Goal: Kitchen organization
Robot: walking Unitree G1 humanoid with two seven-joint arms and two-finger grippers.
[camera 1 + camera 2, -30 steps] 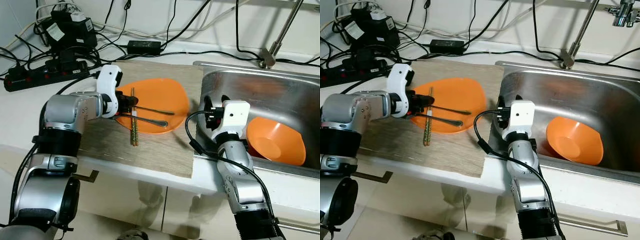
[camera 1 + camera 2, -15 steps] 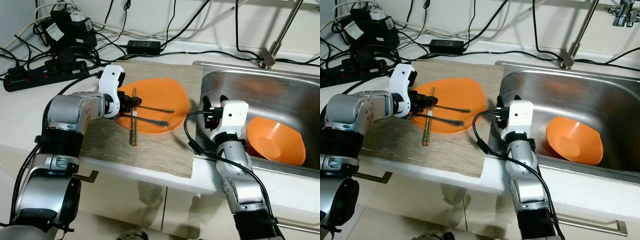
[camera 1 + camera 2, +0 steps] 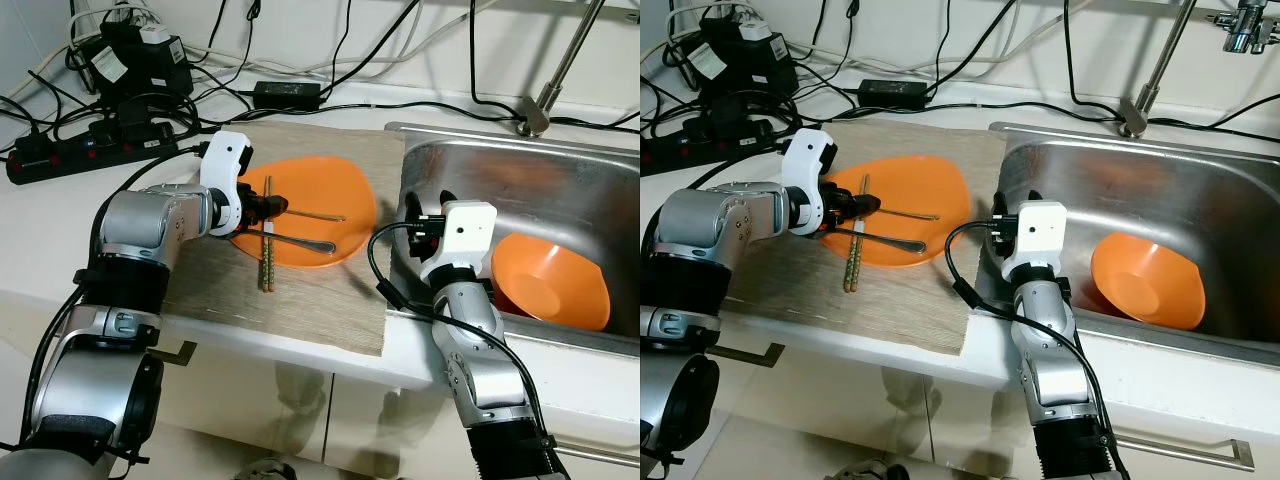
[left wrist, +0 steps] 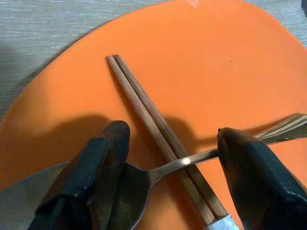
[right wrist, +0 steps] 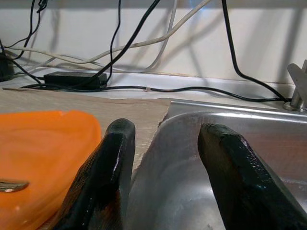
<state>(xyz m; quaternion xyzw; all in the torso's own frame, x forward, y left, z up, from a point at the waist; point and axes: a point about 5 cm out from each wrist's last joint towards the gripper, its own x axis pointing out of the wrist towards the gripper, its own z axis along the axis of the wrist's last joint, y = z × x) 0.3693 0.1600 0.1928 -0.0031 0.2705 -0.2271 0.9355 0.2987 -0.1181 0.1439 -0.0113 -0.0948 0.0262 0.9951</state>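
The left claw (image 4: 168, 158) stands released astride the spoon (image 4: 144, 175), whose handle crosses the chopsticks (image 4: 158, 129) between its fingers. The right claw (image 5: 163, 167), also released, idles at the sink (image 3: 560, 190).

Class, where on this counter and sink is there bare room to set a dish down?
Bare mat between the plate and the counter's front edge; bare sink floor behind the bowl. Crowded: the plate, with chopsticks, two spoons and the left gripper; cables at back left.

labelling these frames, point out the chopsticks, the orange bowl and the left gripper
chopsticks (image 3: 266, 248), left eye view, middle of the pair
orange bowl (image 3: 552, 282), left eye view, inner wall
left gripper (image 4: 168, 158), left wrist view, midway between fingertips
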